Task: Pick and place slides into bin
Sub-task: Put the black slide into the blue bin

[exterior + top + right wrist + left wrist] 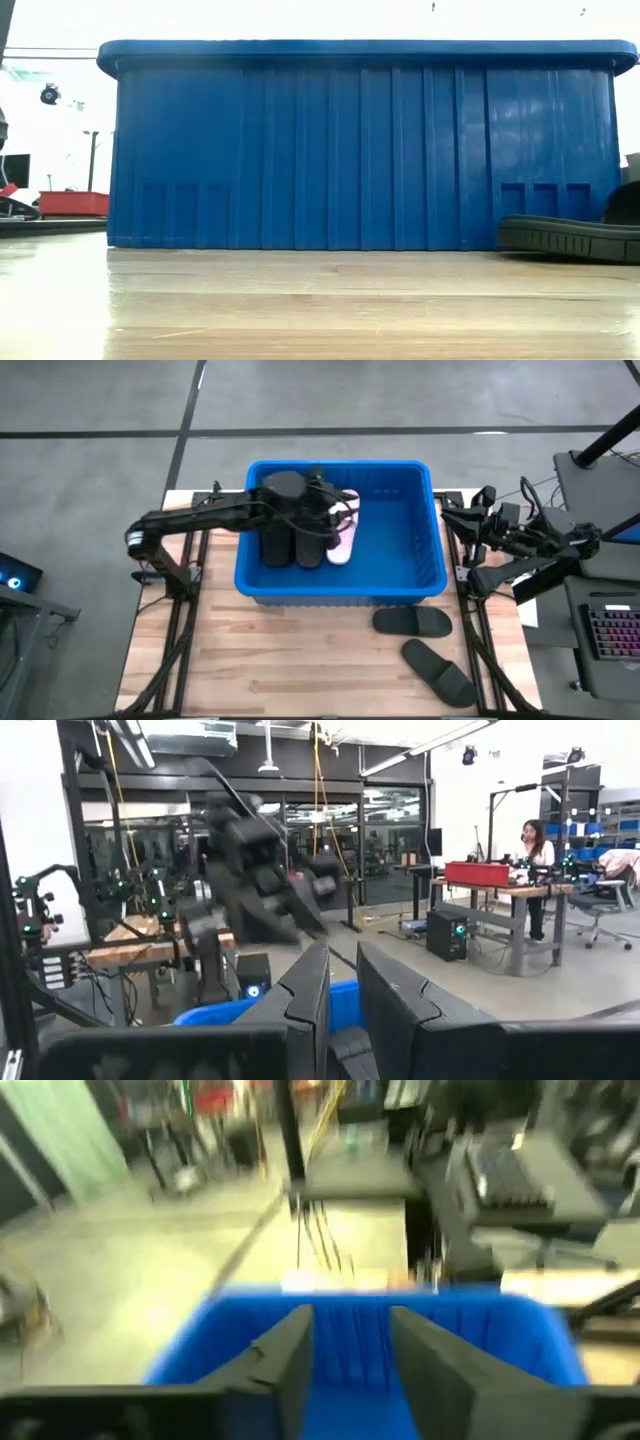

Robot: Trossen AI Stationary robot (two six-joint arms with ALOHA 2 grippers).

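Nearest to you, two black slides lie on the wooden table (300,670) in front of the bin: one (413,622) just beside the bin's front wall, the other (438,673) closer to the table's front edge and turned at an angle. You still have both to collect, and the angled one sits near enough to the edge that a glancing approach could push it off. Behind them the blue bin (425,585) already holds black slides standing against its left side and a pale pink slide (343,538) next to them. Your left gripper (352,1370) hangs over that pile with nothing between its fingers, which stand moderately apart with the bin's far wall showing in the gap. If you lift away carelessly, a finger could catch a strap and drag a slide back out, or clip the rim. Farthest right, your right gripper (342,995) waits just beside the bin's right rim, fingers narrow and empty; bring it in without widening them and it will only shove the closest slide.
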